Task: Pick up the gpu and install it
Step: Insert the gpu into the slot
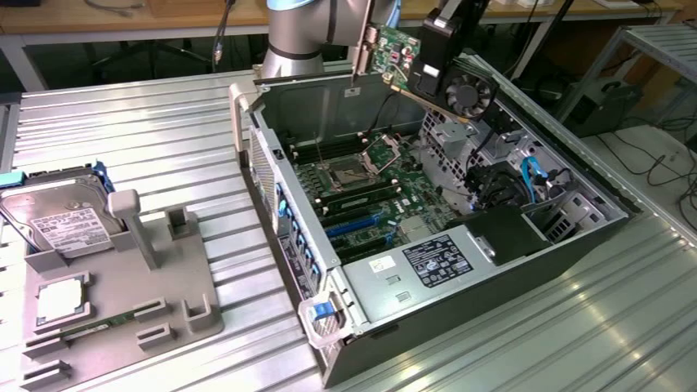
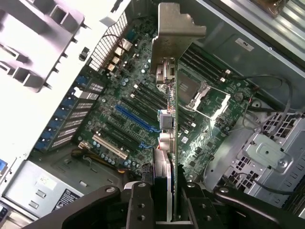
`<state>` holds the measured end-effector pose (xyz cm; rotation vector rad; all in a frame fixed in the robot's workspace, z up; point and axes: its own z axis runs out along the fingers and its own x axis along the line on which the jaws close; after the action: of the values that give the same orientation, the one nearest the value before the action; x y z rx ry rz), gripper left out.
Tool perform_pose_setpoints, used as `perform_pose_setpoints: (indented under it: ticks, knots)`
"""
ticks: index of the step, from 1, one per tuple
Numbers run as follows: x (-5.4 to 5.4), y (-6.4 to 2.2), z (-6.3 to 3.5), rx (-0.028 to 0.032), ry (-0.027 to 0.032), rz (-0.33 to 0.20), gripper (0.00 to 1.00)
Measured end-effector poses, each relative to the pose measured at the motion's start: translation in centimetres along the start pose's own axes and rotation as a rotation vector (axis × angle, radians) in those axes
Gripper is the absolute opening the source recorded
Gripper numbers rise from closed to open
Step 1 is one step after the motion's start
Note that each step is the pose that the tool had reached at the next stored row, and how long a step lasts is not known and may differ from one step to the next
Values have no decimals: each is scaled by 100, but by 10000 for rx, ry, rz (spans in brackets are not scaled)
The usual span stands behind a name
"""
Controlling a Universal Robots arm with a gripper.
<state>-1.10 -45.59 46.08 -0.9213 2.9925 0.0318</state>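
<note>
Gripper point(image 2: 167, 210) jaws pinch the gpu point(image 2: 173, 95) edge-on, silver bracket point(image 2: 174, 33) at its far end! It hangs above the open computer case point(image 1: 316, 94), upper centre of the exterior view. Below on the motherboard point(image 2: 119, 86), the blue slot point(image 2: 136, 119) sits just beside the card, angled across its long axis. Green board, black fan point(image 1: 468, 91).

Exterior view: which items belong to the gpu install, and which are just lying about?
In the job:
- gpu, gripped by the pincer above the open computer case
- motherboard with its blue expansion slot

Lying about:
- hard drive
- processor
- memory stick
- grey holder tray they sit in
</note>
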Motion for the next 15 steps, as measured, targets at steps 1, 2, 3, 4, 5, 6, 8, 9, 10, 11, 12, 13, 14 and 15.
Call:
perform_pose_setpoints:
  ticks: [1,2,3,4,5,6,8,9,10,11,12,13,14,15]
  knots:
    - [0,0,0,-1,1,-58,28]
    - [0,0,0,-4,1,-124,28]
    - [0,0,0,-6,2,-198,28]
    - [0,0,0,-7,2,-261,28]
    - [0,0,0,-10,5,-451,28]
    - [0,0,0,-12,8,-609,28]
    - [0,0,0,-15,12,-807,28]
    - [0,-1,0,-18,14,-969,28]
    - [0,-1,0,-20,17,-1108,28]
    - [0,-1,0,-21,18,-1167,28]
    - [1,-1,0,-23,19,-1267,28]
    - [0,-1,0,-25,21,-1411,28]
    - [1,-1,0,-26,23,-1492,28]
    - [1,-1,0,-27,24,-1569,28]
